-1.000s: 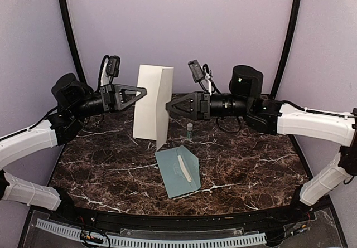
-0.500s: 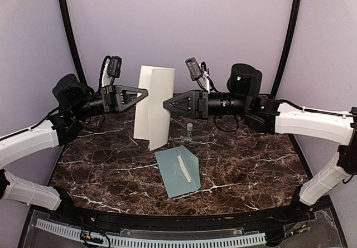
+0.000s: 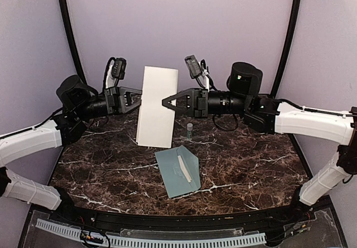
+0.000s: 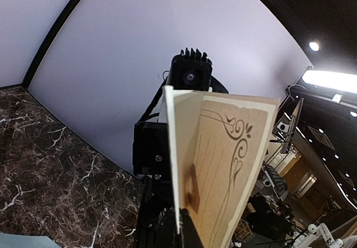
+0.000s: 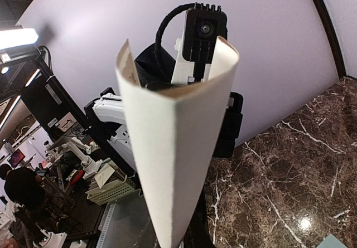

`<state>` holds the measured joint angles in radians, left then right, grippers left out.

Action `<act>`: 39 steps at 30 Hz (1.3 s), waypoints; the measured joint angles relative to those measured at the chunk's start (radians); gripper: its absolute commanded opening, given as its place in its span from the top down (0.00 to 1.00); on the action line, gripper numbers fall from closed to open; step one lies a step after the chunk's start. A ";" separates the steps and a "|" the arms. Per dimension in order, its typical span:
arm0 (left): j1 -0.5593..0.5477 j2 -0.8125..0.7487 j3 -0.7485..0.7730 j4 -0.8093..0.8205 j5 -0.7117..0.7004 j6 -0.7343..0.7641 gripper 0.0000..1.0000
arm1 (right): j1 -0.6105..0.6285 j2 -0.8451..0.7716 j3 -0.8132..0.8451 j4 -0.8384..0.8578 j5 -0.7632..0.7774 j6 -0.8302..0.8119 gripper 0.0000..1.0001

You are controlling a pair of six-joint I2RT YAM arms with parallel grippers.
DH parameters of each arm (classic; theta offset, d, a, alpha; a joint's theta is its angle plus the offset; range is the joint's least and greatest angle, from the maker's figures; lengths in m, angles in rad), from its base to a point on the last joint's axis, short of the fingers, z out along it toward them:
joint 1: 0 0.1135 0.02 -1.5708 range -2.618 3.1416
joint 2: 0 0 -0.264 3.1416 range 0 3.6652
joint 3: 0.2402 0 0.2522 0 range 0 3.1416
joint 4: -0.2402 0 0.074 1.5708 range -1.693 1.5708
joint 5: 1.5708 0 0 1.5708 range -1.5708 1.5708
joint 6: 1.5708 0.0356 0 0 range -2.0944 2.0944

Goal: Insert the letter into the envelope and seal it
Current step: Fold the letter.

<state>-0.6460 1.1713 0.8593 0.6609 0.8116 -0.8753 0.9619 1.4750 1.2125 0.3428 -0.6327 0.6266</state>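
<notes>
The letter (image 3: 157, 107) hangs upright in the air above the back of the table, folded lengthwise, its plain white back towards the top camera. My left gripper (image 3: 140, 98) is shut on its left edge; the left wrist view shows the cream inner face with dark scrollwork (image 4: 226, 159) running down into the closed jaws (image 4: 183, 228). My right gripper (image 3: 166, 101) is shut on its right side; the right wrist view shows the fold ridge (image 5: 175, 147) facing the camera. The grey-teal envelope (image 3: 178, 171) lies flat in front, flap open, white strip showing.
A small white-and-green glue stick (image 3: 189, 130) stands on the dark marble table (image 3: 251, 164) behind the envelope, below my right arm. Purple walls and black poles close in the back and sides.
The two halves of the letter have come closer together but still stand apart in a V, though from the top camera it now looks like a flat narrow panel. Both grippers have moved inward toward each other, and the letter has shifted slightly right.
</notes>
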 measured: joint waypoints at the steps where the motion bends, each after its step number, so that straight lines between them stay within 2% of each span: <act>1: -0.001 0.002 0.000 0.001 0.000 0.000 1.00 | 0.000 0.000 0.001 0.002 0.000 0.000 0.91; 5: -0.005 0.006 0.000 0.005 0.000 -0.001 1.00 | 0.000 0.002 0.001 0.002 0.001 0.002 1.00; 8: -0.005 0.006 0.000 0.012 0.000 -0.001 1.00 | 0.000 0.003 0.001 0.000 0.005 0.003 1.00; 10: -0.005 0.006 0.000 0.016 -0.001 -0.001 0.86 | 0.000 0.003 0.001 0.000 0.009 0.002 1.00; 11: -0.005 0.006 0.000 0.019 -0.002 -0.001 0.70 | 0.000 0.003 0.001 0.000 0.015 0.002 1.00; 12: -0.006 0.006 -0.001 0.022 -0.005 -0.003 0.61 | 0.000 0.003 0.001 -0.002 0.021 0.001 1.00; 13: -0.008 0.006 -0.002 0.021 -0.008 0.004 0.47 | 0.000 0.003 0.001 -0.004 0.026 0.000 1.00; 16: -0.010 0.001 -0.005 0.013 -0.022 0.002 0.27 | 0.000 0.002 0.001 -0.008 0.038 -0.004 1.00; 18: -0.010 -0.010 -0.008 0.002 -0.033 0.009 0.23 | 0.000 0.002 0.001 -0.010 0.047 -0.008 1.00; 23: -0.011 -0.032 -0.010 -0.010 -0.037 0.007 0.20 | 0.000 0.000 0.001 -0.031 0.061 -0.019 1.00; 25: -0.011 -0.032 -0.011 -0.015 -0.030 0.006 0.21 | 0.000 -0.003 0.001 -0.036 0.064 -0.020 1.00; 27: -0.012 -0.032 -0.011 -0.026 -0.025 0.007 0.27 | 0.000 -0.005 0.001 -0.037 0.066 -0.022 1.00; 29: -0.014 -0.032 -0.011 -0.037 -0.020 0.008 0.44 | 0.000 -0.006 0.001 -0.037 0.068 -0.023 1.00; 30: -0.016 -0.032 -0.011 -0.046 -0.018 0.013 0.50 | 0.000 -0.006 0.001 -0.038 0.068 -0.023 1.00; 33: -0.022 -0.031 -0.012 -0.071 -0.011 0.019 0.82 | 0.000 -0.007 0.001 -0.041 0.072 -0.023 1.00; 34: -0.024 -0.030 -0.012 -0.078 -0.010 0.026 0.88 | 0.000 -0.008 0.001 -0.043 0.073 -0.023 0.99; 35: -0.026 -0.030 -0.013 -0.084 -0.009 0.031 0.97 | 0.000 -0.009 0.001 -0.046 0.074 -0.023 0.95; 39: -0.027 -0.029 -0.015 -0.092 -0.008 0.036 1.00 | 0.001 -0.014 0.001 -0.056 0.080 -0.026 0.67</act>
<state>-0.6727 1.1423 0.8440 0.5694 0.8036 -0.8391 0.9627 1.4605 1.2137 0.2871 -0.5522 0.6006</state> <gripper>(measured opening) 0.010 0.167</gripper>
